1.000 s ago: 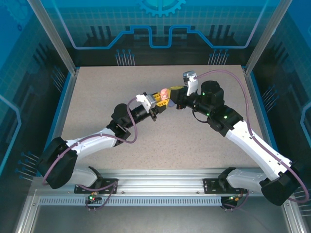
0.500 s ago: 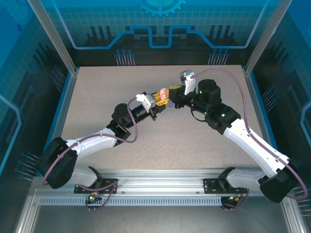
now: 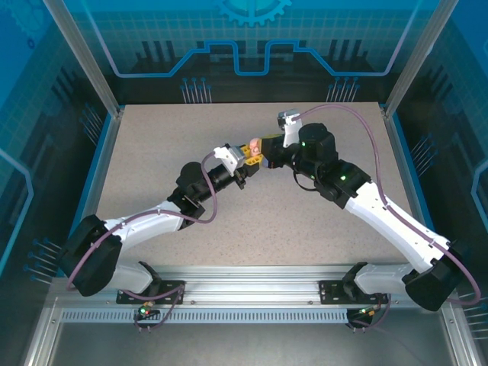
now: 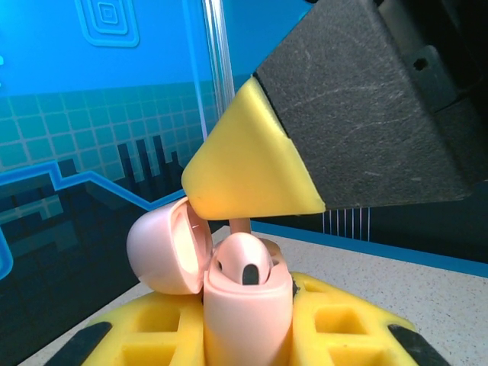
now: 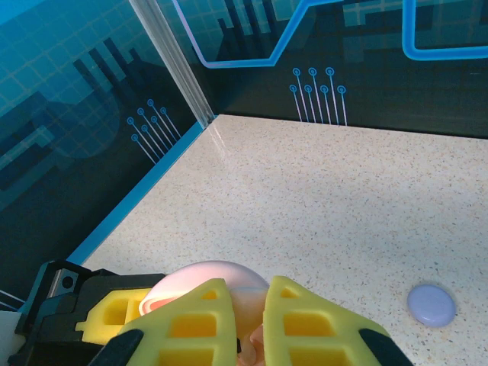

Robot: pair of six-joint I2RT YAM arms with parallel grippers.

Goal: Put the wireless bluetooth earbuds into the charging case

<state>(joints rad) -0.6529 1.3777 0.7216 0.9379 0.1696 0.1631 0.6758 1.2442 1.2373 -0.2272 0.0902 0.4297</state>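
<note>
- The left pincer [image 3: 250, 158] is clamped on the pink charging case [image 4: 248, 313], which stands upright between its yellow fingers [image 4: 335, 320].
- The case's lid [image 4: 164, 248] is swung open, leaning away from the mouth to one side of that grip.
- The right pincer [image 3: 264, 143] meets the left one tip to tip, just above the case. Its fingers [image 5: 198, 320] are closed to a thin slit.
- A pale pink earbud [image 4: 244, 263] sits in the case mouth directly under the right pincer's yellow fingertip [image 4: 252, 164]. Its thin stem runs up to that tip and is pinched there.
- A lilac round case [image 5: 431, 305] lies flat on the table [image 5: 320, 191], well beyond the right pincer and off to the right in its wrist view.
</note>
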